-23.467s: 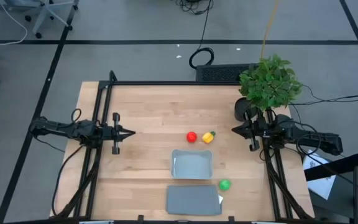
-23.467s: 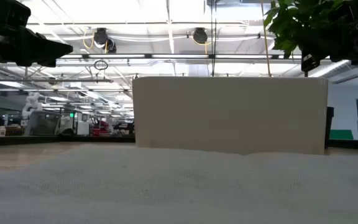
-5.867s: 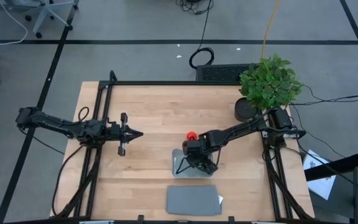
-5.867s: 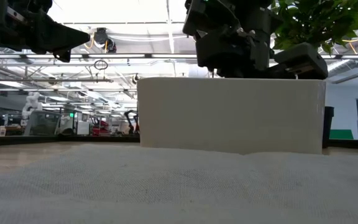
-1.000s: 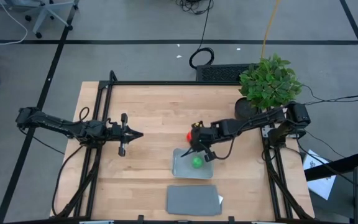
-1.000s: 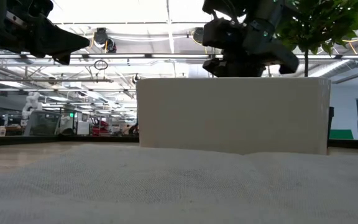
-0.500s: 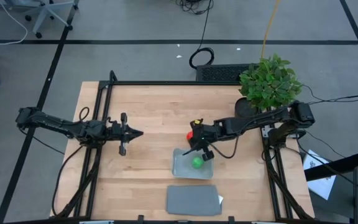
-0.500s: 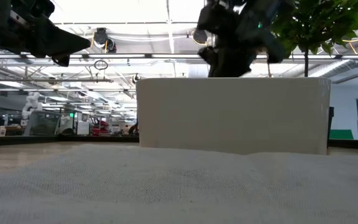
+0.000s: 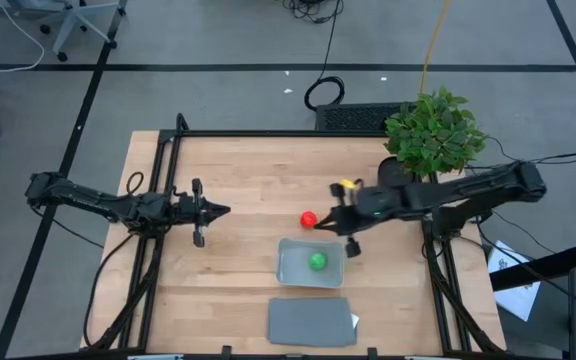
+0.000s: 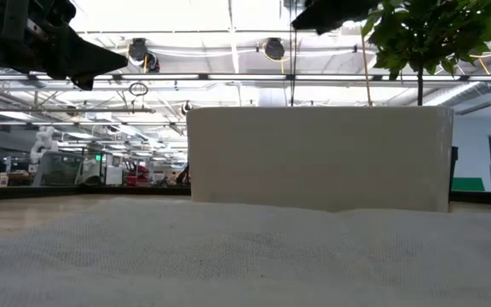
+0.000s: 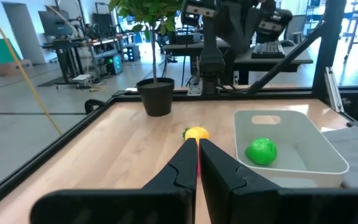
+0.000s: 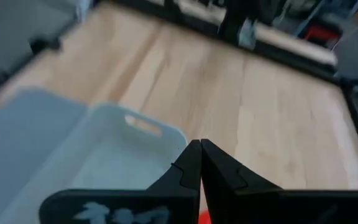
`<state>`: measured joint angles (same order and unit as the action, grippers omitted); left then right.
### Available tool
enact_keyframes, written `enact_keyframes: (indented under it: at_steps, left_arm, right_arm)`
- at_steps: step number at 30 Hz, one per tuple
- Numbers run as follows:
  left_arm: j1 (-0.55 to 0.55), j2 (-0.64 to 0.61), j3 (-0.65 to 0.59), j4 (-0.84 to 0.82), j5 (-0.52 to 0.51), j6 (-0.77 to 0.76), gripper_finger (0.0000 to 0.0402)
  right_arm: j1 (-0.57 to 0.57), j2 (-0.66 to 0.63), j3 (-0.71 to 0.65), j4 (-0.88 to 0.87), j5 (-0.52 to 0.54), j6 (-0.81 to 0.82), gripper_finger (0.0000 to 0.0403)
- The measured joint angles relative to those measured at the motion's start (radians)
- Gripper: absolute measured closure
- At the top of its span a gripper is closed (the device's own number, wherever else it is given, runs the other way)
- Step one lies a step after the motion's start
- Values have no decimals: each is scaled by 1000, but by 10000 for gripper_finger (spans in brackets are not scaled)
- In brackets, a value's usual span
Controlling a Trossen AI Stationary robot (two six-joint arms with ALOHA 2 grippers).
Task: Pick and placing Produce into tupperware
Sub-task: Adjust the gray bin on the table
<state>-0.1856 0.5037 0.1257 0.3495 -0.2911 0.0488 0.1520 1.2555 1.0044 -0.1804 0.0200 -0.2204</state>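
The tupperware [image 9: 293, 272] stands on the wood near the table's middle. The green round piece [image 9: 317, 261] [image 11: 261, 151] lies inside it. The red round piece [image 9: 308, 219] rests on the table just beyond the tupperware's far rim. The yellow piece [image 11: 196, 132] also rests on the table; in the high view my right arm hides it. My right gripper [image 9: 326, 225] [image 12: 197, 144] hangs shut and empty, raised above the tupperware's far right corner [image 12: 135, 121] and pointing toward the table's left. My left gripper [image 9: 228, 209] [image 11: 197, 143] waits shut at the left, pointing level at the produce.
The folded grey cloth [image 9: 311, 322] lies at the near edge in front of the tupperware. A potted plant [image 9: 433, 135] stands at the far right corner. A white box [image 10: 318, 158] fills the low view. Bare wood lies between my left gripper and the red piece.
My right gripper has risen from beside the red piece and drawn back toward the table's right edge. It has tipped from pointing steeply down to a flatter slant, and it has stayed shut. In the low view it has gone up almost out of the picture. The produce has not moved.
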Motion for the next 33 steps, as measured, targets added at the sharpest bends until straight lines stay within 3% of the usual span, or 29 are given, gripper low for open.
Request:
enact_keyframes:
  at_steps: [12,23,33]
  left_arm:
    - [0,0,0,-15,-77,-74,380]
    - [32,21,0,-16,-78,-104,380]
    - [96,195,1,81,-77,-130,380]
  right_arm:
    - [29,-388,-488,418,33,186,403]
    - [62,-477,-703,666,36,228,403]
    - [66,-540,-819,782,37,210,403]
